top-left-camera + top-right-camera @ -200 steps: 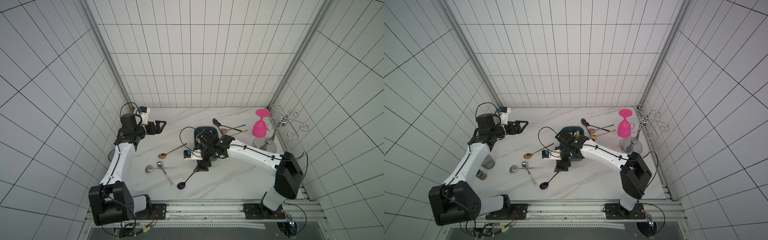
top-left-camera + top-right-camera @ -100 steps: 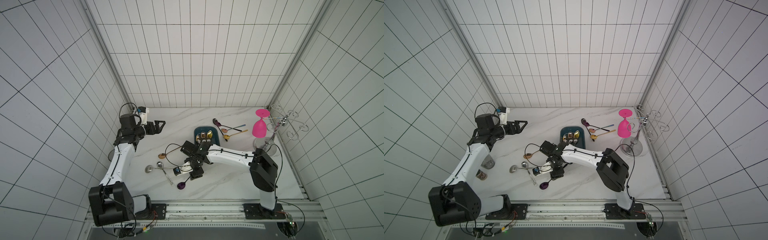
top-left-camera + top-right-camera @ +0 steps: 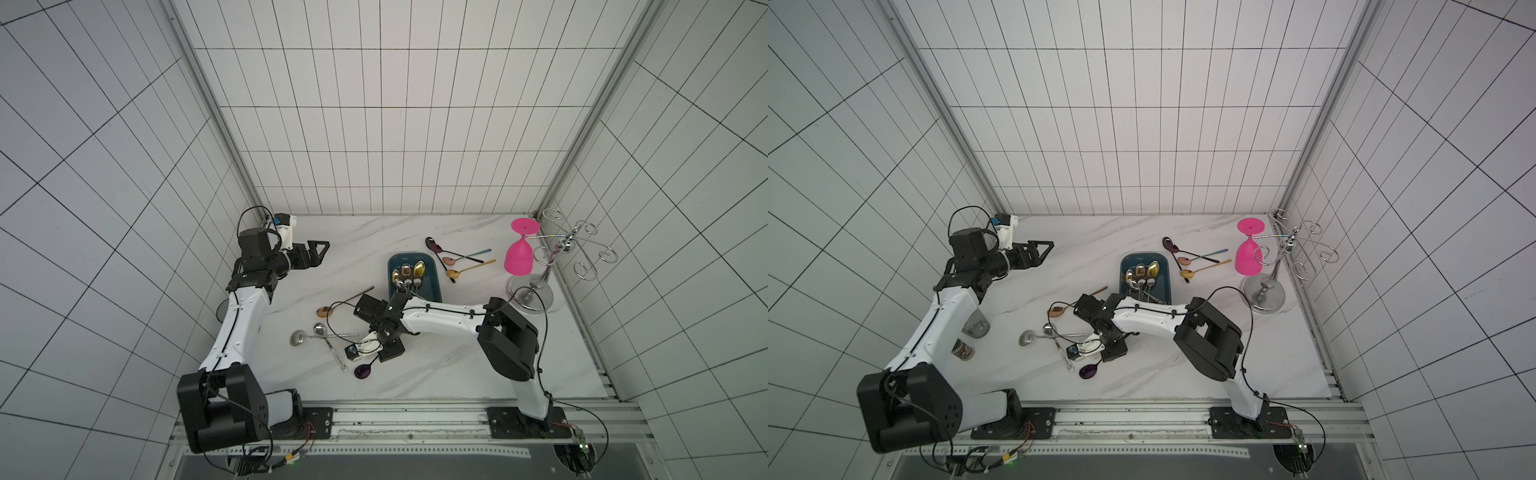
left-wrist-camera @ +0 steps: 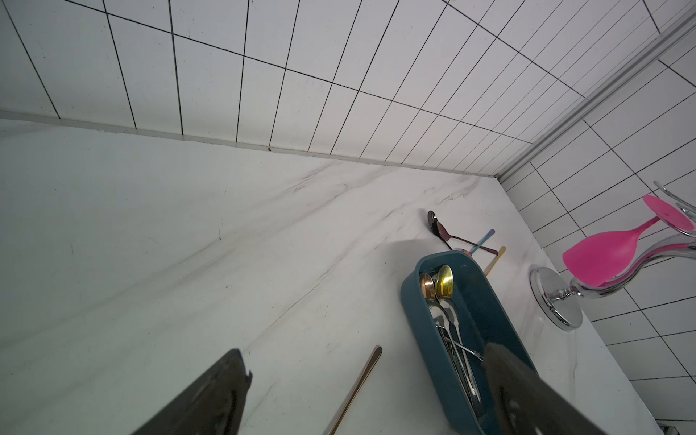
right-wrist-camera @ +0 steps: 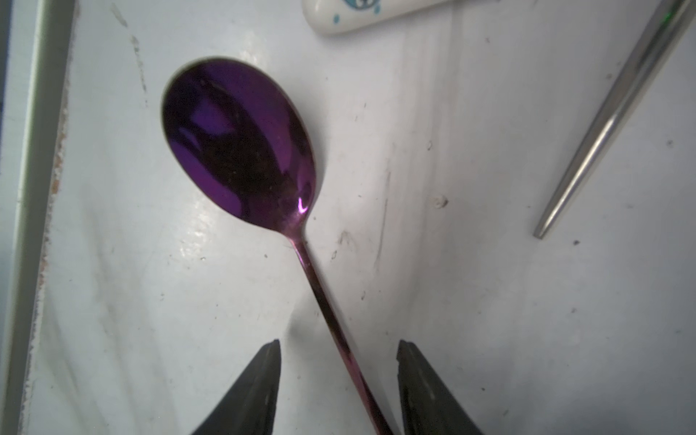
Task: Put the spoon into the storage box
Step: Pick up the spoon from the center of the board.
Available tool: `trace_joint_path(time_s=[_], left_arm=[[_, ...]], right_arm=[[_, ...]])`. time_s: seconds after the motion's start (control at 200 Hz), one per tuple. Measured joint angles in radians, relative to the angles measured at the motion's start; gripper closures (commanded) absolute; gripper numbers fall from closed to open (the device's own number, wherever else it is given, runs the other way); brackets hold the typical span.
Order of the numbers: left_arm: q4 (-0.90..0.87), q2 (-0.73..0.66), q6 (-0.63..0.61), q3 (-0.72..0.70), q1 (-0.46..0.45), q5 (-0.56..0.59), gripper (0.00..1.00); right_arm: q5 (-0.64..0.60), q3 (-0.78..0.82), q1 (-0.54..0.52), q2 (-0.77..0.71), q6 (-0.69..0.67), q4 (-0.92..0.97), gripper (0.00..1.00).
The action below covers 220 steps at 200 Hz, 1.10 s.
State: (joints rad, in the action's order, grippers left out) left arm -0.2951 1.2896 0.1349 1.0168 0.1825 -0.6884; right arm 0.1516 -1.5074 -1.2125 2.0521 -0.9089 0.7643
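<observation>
Your right gripper (image 5: 339, 343) straddles the glossy purple metal spoon (image 5: 241, 143). Its jaws are apart with the handle between them, and the bowl lies flat just ahead of the fingertips. The shallow dark teal plastic storage box (image 3: 433, 279), already holding spoons, sits well behind that gripper. Your left gripper (image 3: 321, 252) hangs wide open and empty.

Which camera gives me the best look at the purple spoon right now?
The right wrist view: the purple spoon fills it, handle running between the open fingers of the right hand. Both top views show only its small bowl beside that hand. The left wrist view misses it.
</observation>
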Motion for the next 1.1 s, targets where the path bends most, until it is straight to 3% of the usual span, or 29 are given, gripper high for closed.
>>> trace_joint_path(time_s=[0.095,0.605,0.795,0.894,1.014,1.099], left_arm=[[0.001,0.0,0.002,0.0,0.002,0.0,0.01],[0.007,0.0,0.008,-0.002,0.005,0.0,0.01],[0.007,0.0,0.009,-0.002,0.01,0.0,0.01],[0.008,0.0,0.013,-0.002,0.011,0.0,0.01],[0.007,0.0,0.016,-0.002,0.014,0.0,0.01],[0.008,0.0,0.017,-0.002,0.016,0.0,0.01]], right_arm=[[-0.009,0.0,-0.005,0.009,0.008,-0.009,0.62],[-0.022,0.004,-0.006,0.025,0.047,-0.022,0.71],[-0.026,0.019,-0.006,0.018,0.054,-0.024,0.8],[-0.026,0.026,-0.006,0.014,0.056,-0.027,0.9],[-0.032,0.037,-0.006,0.006,0.057,-0.034,0.92],[-0.038,0.048,-0.006,-0.001,0.057,-0.042,1.0]])
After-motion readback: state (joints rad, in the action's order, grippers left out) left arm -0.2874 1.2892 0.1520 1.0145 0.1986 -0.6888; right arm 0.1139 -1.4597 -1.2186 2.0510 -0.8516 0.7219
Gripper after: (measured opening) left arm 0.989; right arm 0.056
